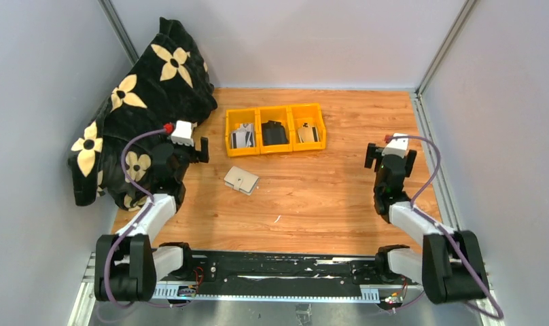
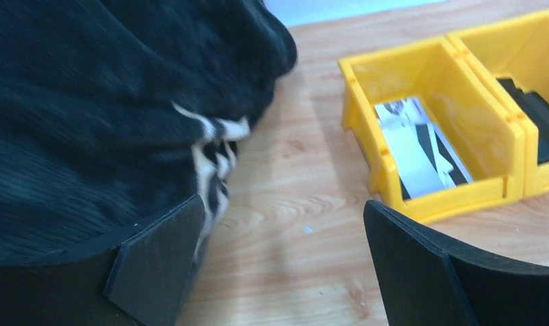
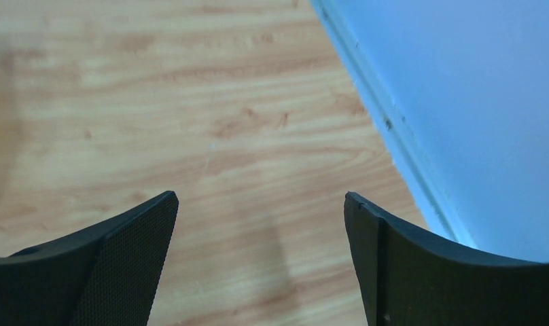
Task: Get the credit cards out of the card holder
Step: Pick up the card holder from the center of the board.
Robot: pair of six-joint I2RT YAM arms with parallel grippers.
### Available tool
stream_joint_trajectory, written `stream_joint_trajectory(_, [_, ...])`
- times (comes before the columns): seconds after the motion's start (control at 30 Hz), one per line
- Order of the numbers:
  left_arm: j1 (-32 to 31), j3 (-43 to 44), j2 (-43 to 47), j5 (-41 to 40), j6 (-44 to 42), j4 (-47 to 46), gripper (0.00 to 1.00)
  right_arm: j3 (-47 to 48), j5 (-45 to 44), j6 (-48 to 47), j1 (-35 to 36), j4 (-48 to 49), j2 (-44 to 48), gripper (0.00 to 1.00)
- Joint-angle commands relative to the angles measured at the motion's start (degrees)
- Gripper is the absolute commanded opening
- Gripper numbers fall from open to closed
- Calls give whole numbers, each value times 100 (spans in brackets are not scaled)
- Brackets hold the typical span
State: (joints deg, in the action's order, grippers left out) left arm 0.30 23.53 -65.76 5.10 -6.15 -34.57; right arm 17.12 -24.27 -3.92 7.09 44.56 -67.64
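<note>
Currently, item one: card holder [image 1: 241,180], beige, folded shut, snap tab showing, flat on the worktop [image 1: 312,204]; to the right of the left gripper [image 1: 187,151] and nearer the arm bases, well to the left of the right gripper [image 1: 391,160]; touched by neither. Both grippers: jaws spread wide, nothing held. Credit cards [image 2: 416,146]: grey-white, dark-marked, several loose in the yellow bin [image 2: 421,68] ahead and right of the left gripper; any inside the holder are hidden. Black flowered cloth [image 2: 88,102]: close against the left gripper's left finger. Hazards, as judged: the cloth may snag that finger on a swing toward the holder; the closed snap probably wants one gripper pinning and the other pulling, else the holder slides; thin cards may slip or spill. Writing: none legible; card markings too blurred; no brand seen on the holder.
</note>
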Motion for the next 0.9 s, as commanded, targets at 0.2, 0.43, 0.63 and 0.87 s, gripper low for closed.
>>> stream_joint_trajectory(0.2, [544, 2205, 318, 749, -234, 4359, 100, 2378, 717, 2121, 73, -3425, 1252, 96])
stream_joint_trajectory(0.43, [1057, 3096, 350, 1209, -137, 5583, 100, 2003, 1748, 3330, -56, -3531, 1366, 95])
stream_joint_trajectory(0.63, [1067, 3157, 424, 1131, -505, 6188, 100, 3487, 1609, 2928, 1044, -5564, -69, 95])
stream_joint_trajectory(0.87, [1068, 2944, 652, 971, -747, 6423, 100, 4463, 1095, 2620, 3081, -5676, -1305, 95])
